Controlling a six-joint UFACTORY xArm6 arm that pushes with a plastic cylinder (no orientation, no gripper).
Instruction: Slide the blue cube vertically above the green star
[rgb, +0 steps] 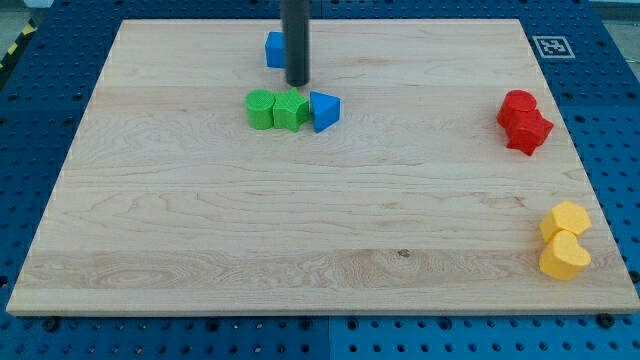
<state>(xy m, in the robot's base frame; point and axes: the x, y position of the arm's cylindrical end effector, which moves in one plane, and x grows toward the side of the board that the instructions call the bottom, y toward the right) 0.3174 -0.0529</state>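
Observation:
The blue cube (273, 49) sits near the view's top, partly hidden behind my dark rod. My tip (297, 82) rests on the board just right of and below the cube, touching or nearly touching it. Directly below the tip is a row of three blocks: a green round block (260, 108), a green star (290, 109) and a blue triangular block (324, 110), packed side by side. The tip stands just above the green star.
Two red blocks (523, 121) sit together at the view's right. Two yellow blocks (565, 239) sit at the lower right near the board's edge. The wooden board (300, 220) lies on a blue perforated table.

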